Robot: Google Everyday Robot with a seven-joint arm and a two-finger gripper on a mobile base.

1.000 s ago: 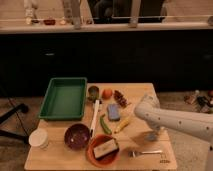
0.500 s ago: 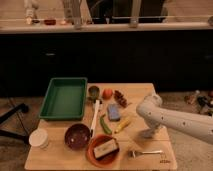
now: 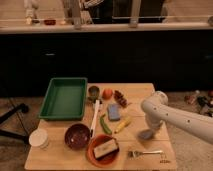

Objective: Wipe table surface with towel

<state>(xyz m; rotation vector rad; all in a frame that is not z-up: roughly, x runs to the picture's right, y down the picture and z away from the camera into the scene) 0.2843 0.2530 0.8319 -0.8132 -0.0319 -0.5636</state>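
Hand (image 3: 148, 126) points down at the right side of the surface (image 3: 140, 92), right above the towel (image 3: 146, 134); whether it grips the cloth cannot be told. Towel is a small pale grey-blue bunch lying on the tan planks, just above a fork (image 3: 145, 152) and right of a yellow banana (image 3: 123, 124). Left of those lie a blue sponge (image 3: 114, 112) and a green tray (image 3: 64, 98). No writing can be read.

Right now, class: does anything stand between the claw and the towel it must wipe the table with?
Nothing visible does. The claw hangs at the arm's lower end, directly over the towel on the table surface near its right edge. The closest item, a yellow banana, lies to the left, not between them.
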